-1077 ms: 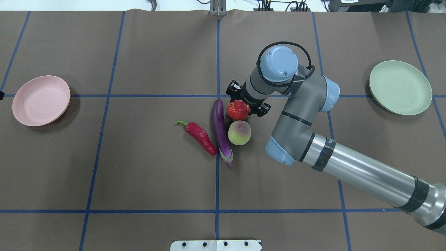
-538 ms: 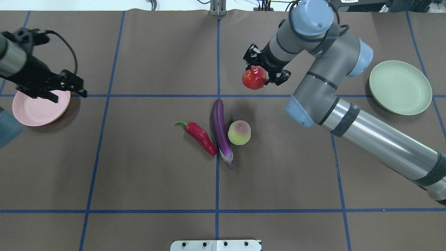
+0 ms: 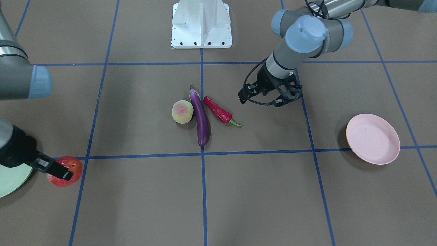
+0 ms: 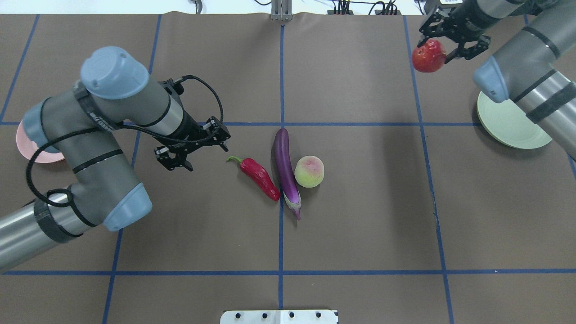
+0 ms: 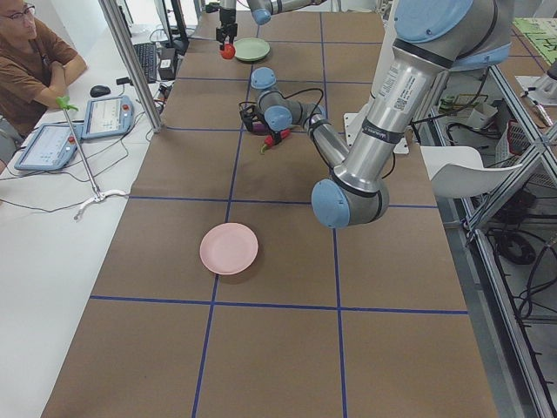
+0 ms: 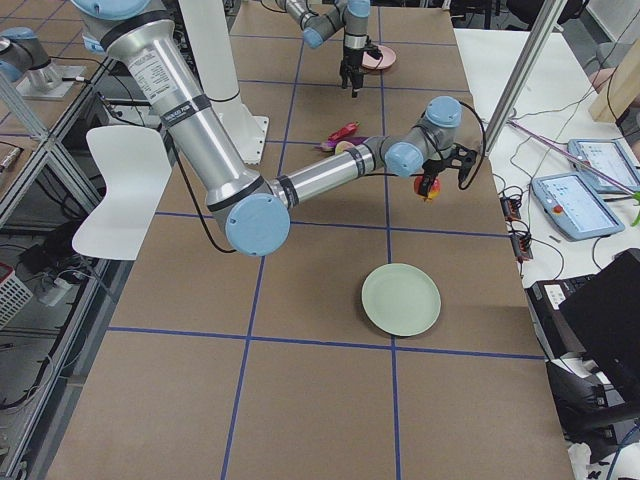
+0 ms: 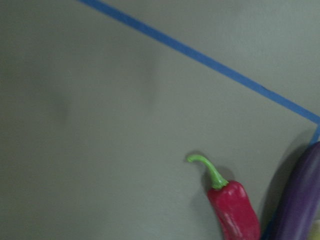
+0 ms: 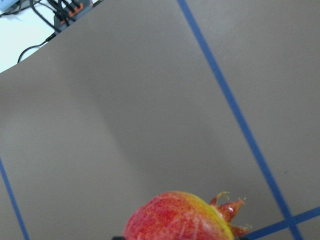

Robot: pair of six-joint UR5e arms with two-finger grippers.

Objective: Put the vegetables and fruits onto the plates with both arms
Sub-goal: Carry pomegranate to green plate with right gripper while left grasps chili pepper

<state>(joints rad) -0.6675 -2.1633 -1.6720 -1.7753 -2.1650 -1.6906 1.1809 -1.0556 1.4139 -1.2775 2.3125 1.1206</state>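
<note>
My right gripper [image 4: 435, 50] is shut on the red-orange pomegranate [image 4: 427, 56] and holds it in the air at the far right, just beyond the mint green plate [image 4: 513, 130], which my arm partly hides. The pomegranate fills the bottom of the right wrist view [image 8: 177, 220]. My left gripper [image 4: 198, 150] is open and empty, just left of the red chili pepper [image 4: 258, 177]. The purple eggplant [image 4: 285, 166] lies between the chili and the peach [image 4: 309, 171] at the table's middle. The pink plate [image 3: 372, 138] stands empty at my far left.
The white base block [image 3: 201, 24] sits at the near table edge. Blue tape lines [image 4: 281, 81] grid the brown table cover. A seated operator [image 5: 30, 61] and tablets are beside the table's far side.
My right gripper lifted the pomegranate off the pile and carried it to the far right. My left arm swung in from over the pink plate to beside the chili.
</note>
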